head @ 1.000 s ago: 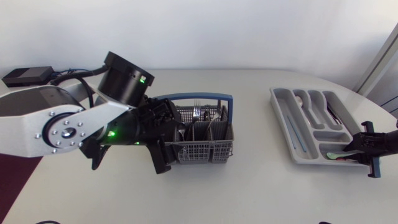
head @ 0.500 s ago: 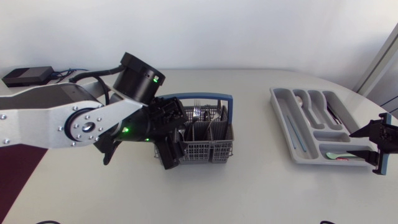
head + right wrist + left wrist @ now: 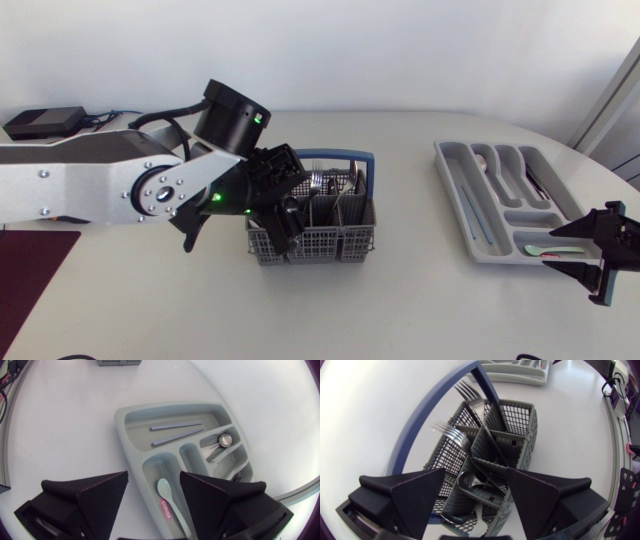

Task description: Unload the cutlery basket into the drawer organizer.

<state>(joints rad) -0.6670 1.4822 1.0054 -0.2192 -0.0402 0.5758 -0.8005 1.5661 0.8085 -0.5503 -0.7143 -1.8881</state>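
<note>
Two steel forks (image 3: 452,436) in grey mesh basket (image 3: 520,415), matte left pincer (image 3: 475,479) spread above

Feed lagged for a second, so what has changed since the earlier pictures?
The left gripper moved right and now sits over the cutlery basket, open, gripping nothing. The right gripper, open, backed outward off the drawer organizer. Basket, organizer and the mint spoon in it stayed put.

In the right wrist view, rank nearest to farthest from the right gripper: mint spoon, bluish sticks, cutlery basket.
1. Mint spoon, under the right gripper, in the drawer organizer.
2. Bluish sticks, in its long slot beyond.
3. Cutlery basket, far across the table.
</note>
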